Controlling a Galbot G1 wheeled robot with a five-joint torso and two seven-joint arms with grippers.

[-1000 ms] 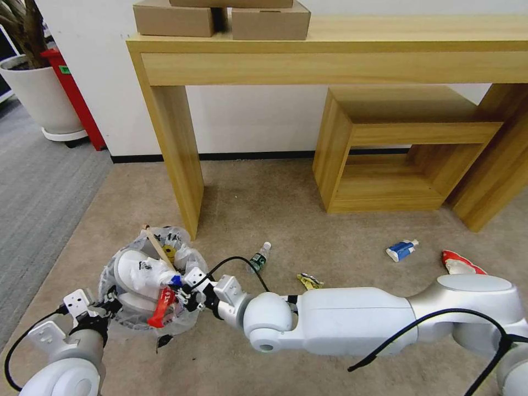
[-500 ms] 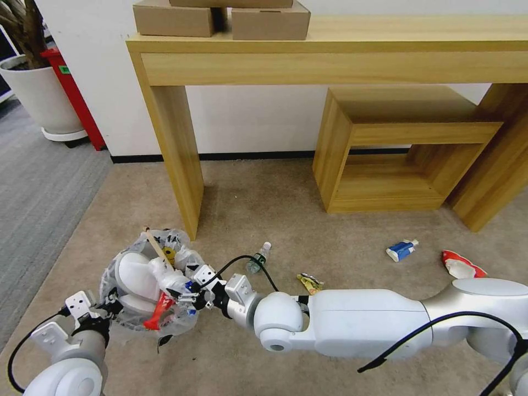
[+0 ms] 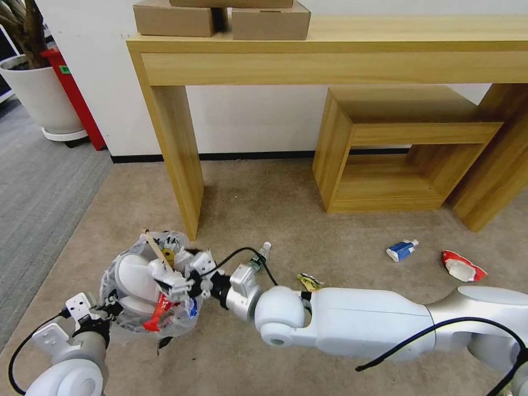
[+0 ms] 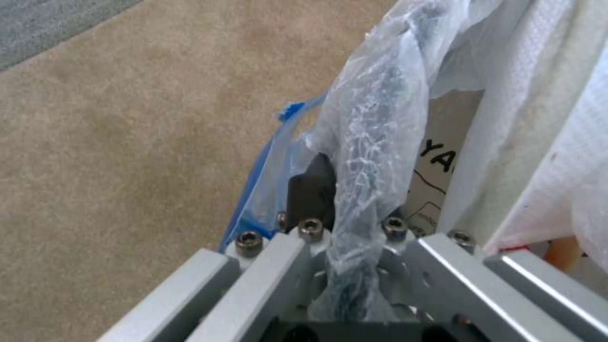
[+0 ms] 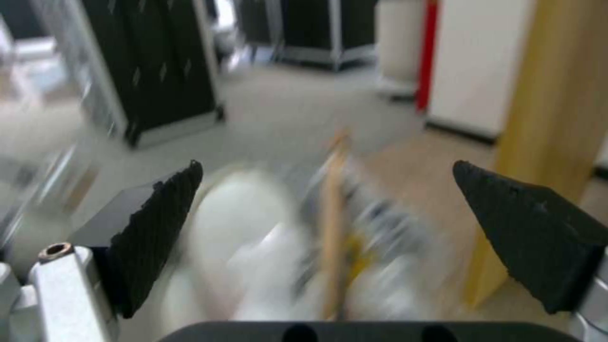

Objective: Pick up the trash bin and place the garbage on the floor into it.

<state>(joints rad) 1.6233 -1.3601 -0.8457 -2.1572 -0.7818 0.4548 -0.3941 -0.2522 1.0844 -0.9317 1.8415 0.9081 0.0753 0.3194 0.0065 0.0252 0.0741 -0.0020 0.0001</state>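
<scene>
The trash bin (image 3: 144,286) sat at the near left of the beige carpet floor (image 3: 264,203), just in front of the leg of the wooden table (image 3: 175,148), its crinkly clear bag (image 4: 380,118) bunched over the rim. It was crowded already — a white slipper (image 3: 132,272), a wooden stick (image 3: 155,248) leaning out of the far side, and a red wrapper (image 3: 157,312) hanging over the near edge.

The left pincer (image 3: 104,311) was at the bin's near-left rim, clamped on the rim and the bag; in the left wrist view the plastic ran straight down between its metal jaws.

The right pincer (image 3: 184,275) reached in from the right and hovered over the bin's mouth. In the right wrist view its two black fingertips (image 5: 158,228) stood wide apart with nothing between them, the slipper and stick blurred below.

More garbage lay on the floor to the right: a small plastic bottle (image 3: 260,254) just behind the right wrist, a yellow crumpled wrapper (image 3: 309,281) beside the forearm, a blue-white tube (image 3: 401,249) farther right, and — well apart at the far right — a piece of red paper (image 3: 462,266).
</scene>
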